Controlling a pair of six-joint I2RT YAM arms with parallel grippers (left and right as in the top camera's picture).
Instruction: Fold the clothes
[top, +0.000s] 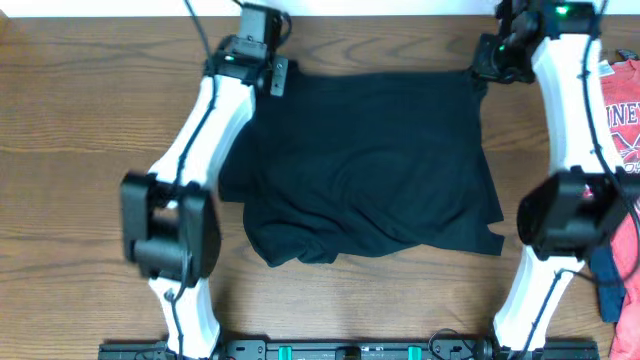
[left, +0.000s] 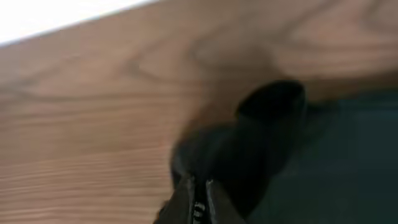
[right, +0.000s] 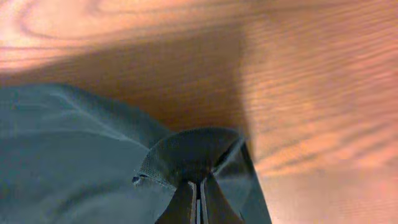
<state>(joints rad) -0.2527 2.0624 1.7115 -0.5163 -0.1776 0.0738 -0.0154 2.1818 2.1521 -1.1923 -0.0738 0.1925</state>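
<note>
The black T-shirt (top: 370, 165) lies spread on the wooden table, folded over itself, with its front edge bunched. At its far left corner my left gripper (top: 277, 77) is shut on the fabric; in the left wrist view the fingers (left: 198, 196) pinch a raised dark fold of the T-shirt (left: 267, 124). My right gripper (top: 480, 72) is shut on the far right corner; in the right wrist view the fingers (right: 199, 193) clamp a puckered loop of the T-shirt's cloth (right: 193, 149).
A red T-shirt with white lettering (top: 625, 110) lies at the right table edge, with a navy garment (top: 608, 275) below it. The table's far edge (left: 62, 25) is close behind the left gripper. Bare wood lies left of the shirt.
</note>
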